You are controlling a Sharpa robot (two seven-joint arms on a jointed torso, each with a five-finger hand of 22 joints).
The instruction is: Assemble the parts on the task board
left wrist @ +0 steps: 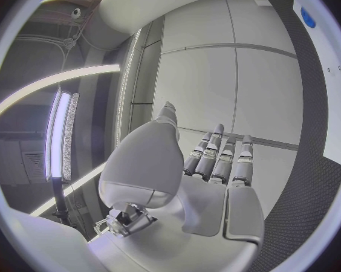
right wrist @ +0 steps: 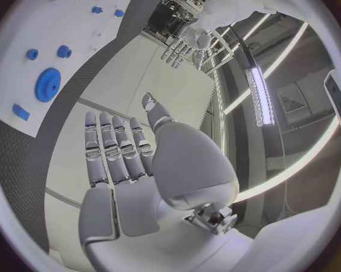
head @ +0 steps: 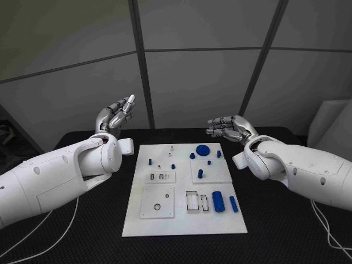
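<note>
The white task board (head: 184, 223) lies flat in the middle of the black table. Blue parts sit on it: a gear (head: 201, 148) at the far end, a short peg (head: 199, 174) mid-board, a thick cylinder (head: 218, 201) and a slim bar (head: 233, 204) near the front right. My left hand (head: 116, 115) is raised off the far left corner, fingers partly curled, holding nothing. My right hand (head: 227, 127) hovers beyond the far right corner, also empty. In the right wrist view the right hand (right wrist: 118, 145) has flat, extended fingers, with the gear (right wrist: 47, 83) beyond them.
The board has recessed plates with slots (head: 159, 201) on its near left half. White cables (head: 61, 225) trail over the table on both sides. Grey wall panels stand behind the table. In the left wrist view the left hand (left wrist: 216, 163) is partly open, with the board (left wrist: 325, 48) beside it.
</note>
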